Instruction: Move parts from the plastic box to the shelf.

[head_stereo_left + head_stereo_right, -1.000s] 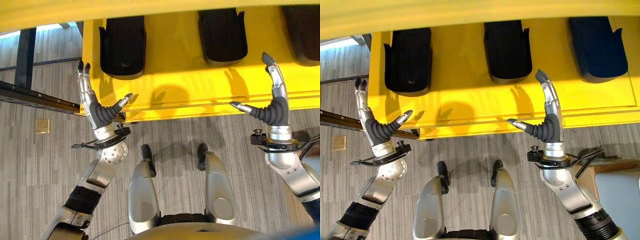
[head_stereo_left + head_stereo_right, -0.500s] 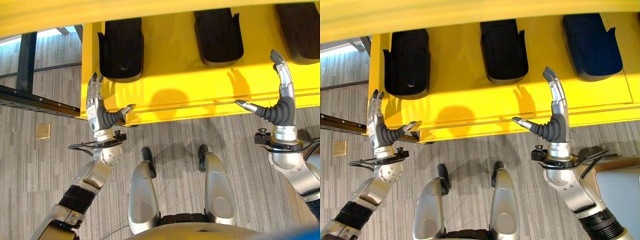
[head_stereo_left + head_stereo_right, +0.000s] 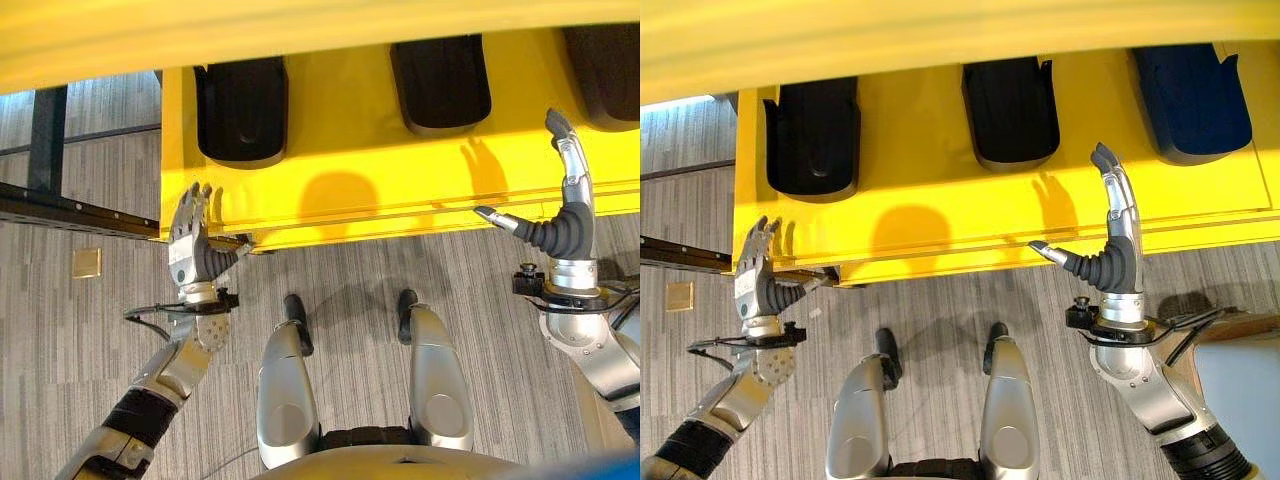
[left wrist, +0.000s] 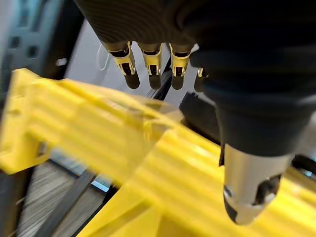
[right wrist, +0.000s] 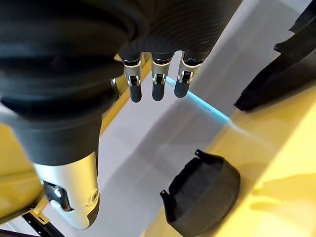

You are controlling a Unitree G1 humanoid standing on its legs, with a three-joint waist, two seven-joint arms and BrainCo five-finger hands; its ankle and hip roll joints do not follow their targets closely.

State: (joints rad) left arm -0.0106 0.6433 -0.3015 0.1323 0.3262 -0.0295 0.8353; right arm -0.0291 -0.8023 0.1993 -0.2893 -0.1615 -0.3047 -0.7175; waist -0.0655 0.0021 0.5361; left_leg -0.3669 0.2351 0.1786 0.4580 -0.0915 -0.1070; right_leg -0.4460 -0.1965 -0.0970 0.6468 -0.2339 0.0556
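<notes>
Left hand (image 3: 192, 245) has dropped back to the shelf (image 3: 350, 150) corner, fingers straight, empty. Right hand (image 3: 560, 215) holds over the front edge, spread, empty too. Three dark parts (image 3: 243, 110) sit beyond them (placement looks done).

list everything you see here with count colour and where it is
shelf: one, yellow, across the top of both eye views, in front of the robot
parts: three, black, side by side on the shelf, at its left, middle and right
rail: one, black, over the floor, left of the shelf
floor: grey striped carpet, below the shelf
floor plate: one, brass-coloured, set in the floor at far left
left hand: one, silver with dark cover, at the shelf's left front corner, fingers straight
right hand: one, silver with dark cover, at the shelf's front edge on the right, fingers straight, thumb out
</notes>
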